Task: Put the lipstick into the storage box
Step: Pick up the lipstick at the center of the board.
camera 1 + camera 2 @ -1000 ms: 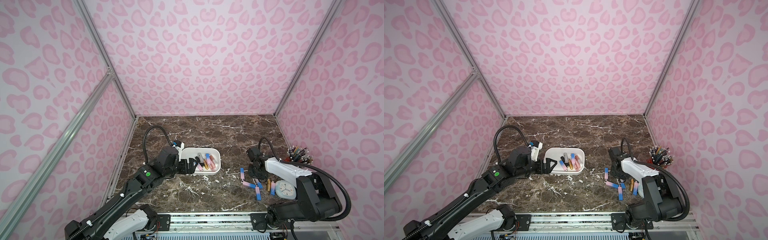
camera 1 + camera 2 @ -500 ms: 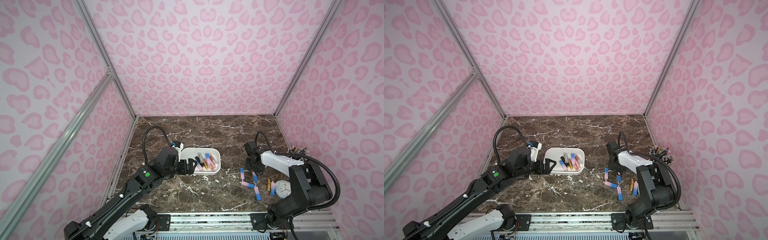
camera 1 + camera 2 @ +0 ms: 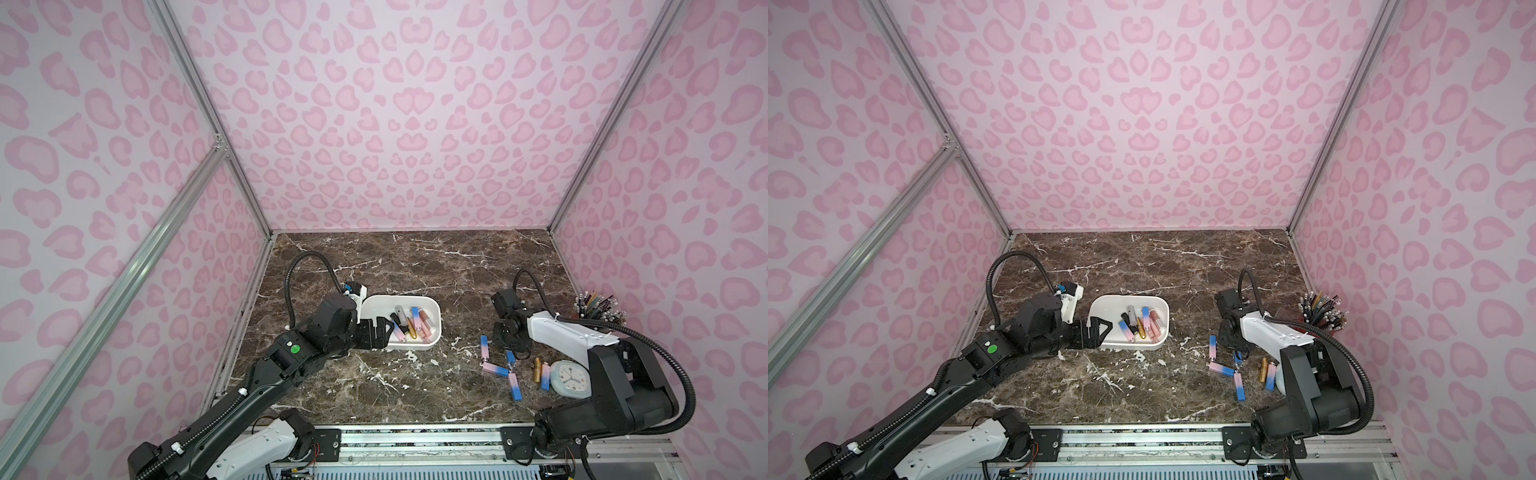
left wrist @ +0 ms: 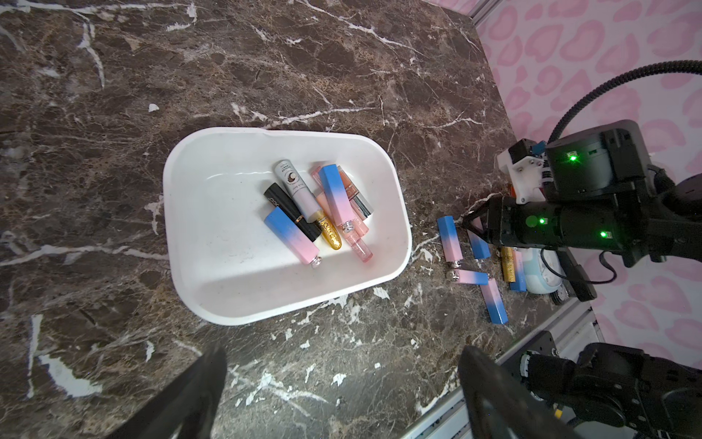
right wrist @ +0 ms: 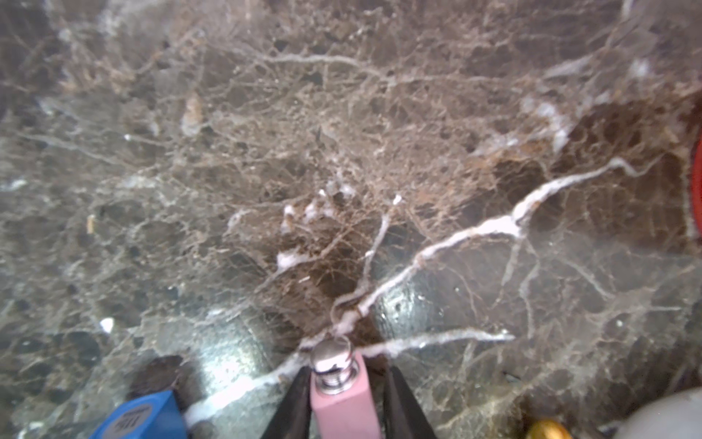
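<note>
- Right gripper [image 5: 347, 374] pinches 1 pink lipstick [image 5: 343, 408] (silver end protruding) close to the marble table [image 5: 342, 152].
- Left gripper [image 3: 377, 332] gapes wide at the storage box [image 3: 399, 296] rim, empty.

This is a robot lab booth. Pink-patterned panels [image 3: 407, 124] on aluminium struts [image 3: 194, 83] wall a marble tabletop [image 3: 436, 270]. Arms [image 3: 266, 374] mount on the near rail [image 3: 415, 440].

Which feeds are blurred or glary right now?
Right wrist view: hazy and soft, with glare patches on the marble tabletop beside the lipstick. Left wrist view: sharp, with a soft shadow inside the storage box. Both top views: sharp and evenly lit.
</note>
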### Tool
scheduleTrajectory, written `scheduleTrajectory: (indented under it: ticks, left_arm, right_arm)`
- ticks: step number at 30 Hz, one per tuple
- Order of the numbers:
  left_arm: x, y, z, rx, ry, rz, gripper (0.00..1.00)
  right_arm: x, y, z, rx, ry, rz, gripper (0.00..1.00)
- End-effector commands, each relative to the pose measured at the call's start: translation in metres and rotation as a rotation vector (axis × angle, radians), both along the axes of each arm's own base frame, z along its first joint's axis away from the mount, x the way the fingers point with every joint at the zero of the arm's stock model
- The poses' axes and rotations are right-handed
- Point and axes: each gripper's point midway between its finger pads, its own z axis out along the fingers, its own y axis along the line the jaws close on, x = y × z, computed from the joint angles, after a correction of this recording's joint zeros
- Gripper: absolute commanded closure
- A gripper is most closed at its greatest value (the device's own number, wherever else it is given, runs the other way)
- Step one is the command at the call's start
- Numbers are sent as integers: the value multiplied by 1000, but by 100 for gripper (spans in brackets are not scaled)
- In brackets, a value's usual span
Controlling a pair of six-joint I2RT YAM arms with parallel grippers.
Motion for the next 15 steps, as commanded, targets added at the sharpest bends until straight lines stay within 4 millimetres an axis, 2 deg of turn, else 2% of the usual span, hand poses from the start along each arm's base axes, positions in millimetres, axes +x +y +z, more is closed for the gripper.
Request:
scheduleTrajectory:
  ticks: [1, 4, 8, 11, 15]
  left_arm:
    - [1, -1, 0, -8, -2, 1, 2]
    - [0, 0, 1, -10, -6, 1, 2]
    - [-2, 4, 3, -5, -12, 8, 2]
    - [-3, 6, 3, -3, -13, 13, 2]
    - [-6, 10, 1, 4, -12, 18, 2]
  right_arm:
    - [-11, -4, -3, -14, 37, 0, 76]
    - [-6, -2, 6, -11, 15, 2, 77]
    - [6, 6, 28, -11, -35, 19, 78]
    - [18, 18, 47, -10, -77, 49, 77]
    - [42, 51, 75, 36, -147, 104, 77]
